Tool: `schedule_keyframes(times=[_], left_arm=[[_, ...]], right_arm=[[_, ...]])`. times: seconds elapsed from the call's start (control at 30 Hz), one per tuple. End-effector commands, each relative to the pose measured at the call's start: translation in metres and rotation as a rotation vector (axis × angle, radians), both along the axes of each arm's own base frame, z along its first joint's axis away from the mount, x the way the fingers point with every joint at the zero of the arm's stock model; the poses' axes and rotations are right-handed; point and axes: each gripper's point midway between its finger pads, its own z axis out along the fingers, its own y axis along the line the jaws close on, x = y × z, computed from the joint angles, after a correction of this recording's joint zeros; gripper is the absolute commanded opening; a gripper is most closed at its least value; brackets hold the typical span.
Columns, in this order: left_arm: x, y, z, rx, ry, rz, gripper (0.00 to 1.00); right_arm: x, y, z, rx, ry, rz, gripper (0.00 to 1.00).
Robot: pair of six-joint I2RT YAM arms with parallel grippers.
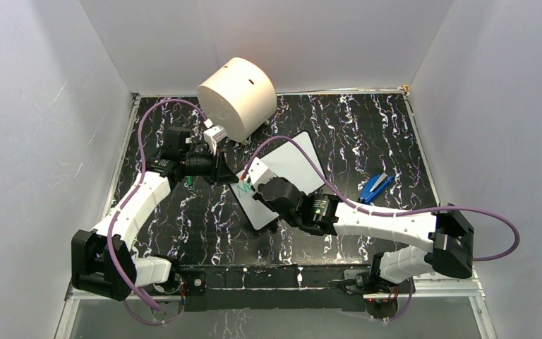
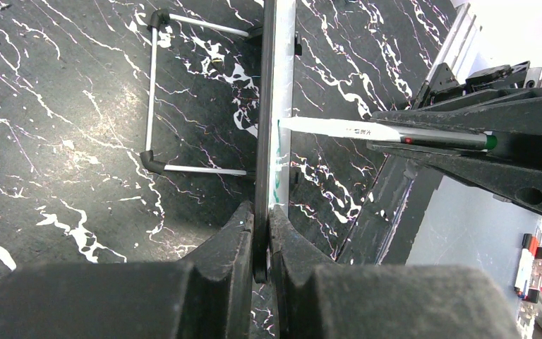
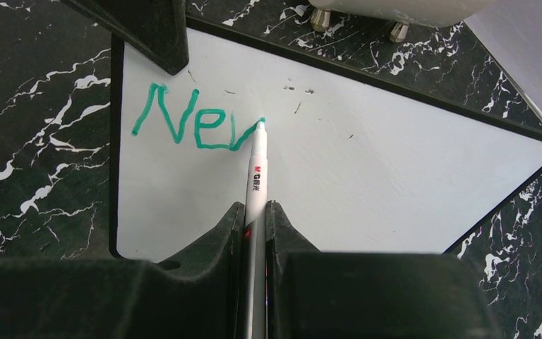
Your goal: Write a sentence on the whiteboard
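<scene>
Three white walls [image 1: 42,141] enclose a black tabletop [image 1: 367,141] (white-veined); whiteboard [image 1: 291,167] upon it.

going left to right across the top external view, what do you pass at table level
left gripper → whiteboard → blue clip-like tool → right arm's black joint block; the cream cylinder and right gripper overlap the whiteboard, so left out

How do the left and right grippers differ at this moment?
The left gripper is shut on the whiteboard edge; the right gripper is shut on a white marker. The left only holds the board; the right puts the marker tip at the end of the green lettering. Both are shut.
</scene>
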Motion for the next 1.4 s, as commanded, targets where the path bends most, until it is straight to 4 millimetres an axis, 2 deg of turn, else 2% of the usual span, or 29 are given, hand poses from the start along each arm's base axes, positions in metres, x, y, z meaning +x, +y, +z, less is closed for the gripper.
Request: schedule_keyframes(times=[0.0, 0.17, 0.4, 0.97, 1.37], left_arm=[[-0.006, 0.007, -0.022, 0.079, 0.045, 0.001, 0.00], [-0.005, 0.007, -0.022, 0.081, 0.044, 0.003, 0.00], [-0.006, 0.007, -0.022, 0.082, 0.044, 0.004, 0.00], [-0.006, 0.009, -0.020, 0.092, 0.029, 0.011, 0.00], [-0.007, 0.006, -0.017, 0.073, 0.033, -0.007, 0.00]], right_arm=[[-0.002, 0.000, -0.003, 0.000, 0.043, 0.000, 0.00], [-0.007, -0.005, -0.010, -0.014, 0.069, 0.001, 0.00], [-0.002, -0.015, -0.012, -0.039, 0.047, -0.043, 0.00], [-0.004, -0.022, -0.013, -0.065, 0.063, -0.046, 0.00], [0.006, -0.012, -0.004, -0.027, 0.024, -0.045, 0.00]])
